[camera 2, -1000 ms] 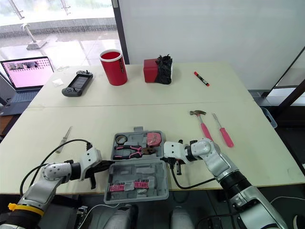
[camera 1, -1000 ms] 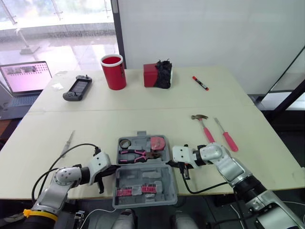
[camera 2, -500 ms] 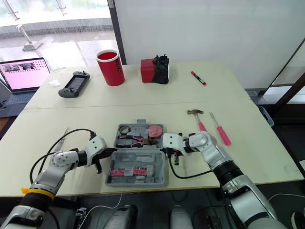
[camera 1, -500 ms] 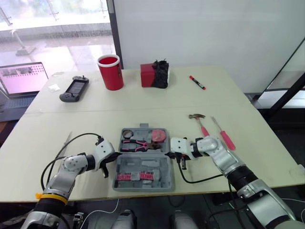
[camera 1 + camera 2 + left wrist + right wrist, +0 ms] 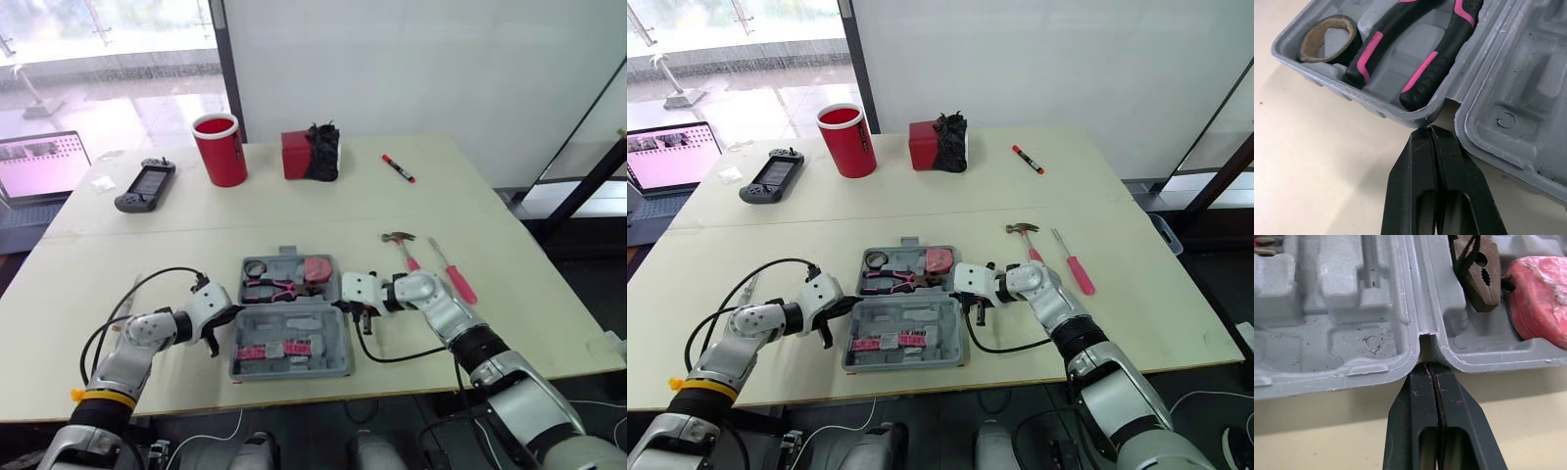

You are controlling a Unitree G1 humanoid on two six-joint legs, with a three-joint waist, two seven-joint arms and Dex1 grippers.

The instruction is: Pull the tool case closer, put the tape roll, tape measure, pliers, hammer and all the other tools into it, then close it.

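**Both claws pinched shut at the hinge notches of the open grey moulded-plastic tool case (image 5: pixel 312 323)**

The case lies lower centre on the cream table (image 5: pixel 147 255). The left claw (image 5: pixel 1429 139) is at its left side and the right claw (image 5: pixel 1431 374) at its right, tips apparently touching the rim. It looks a stiff, light shell, likely to slide; the hinge rim seems the firmest hold.

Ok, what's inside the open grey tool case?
In the grey plastic case, far half: black tape roll, pink-and-black pliers, red tape measure. Near half: small pink pieces in a row. Slots beneath those tools are covered.
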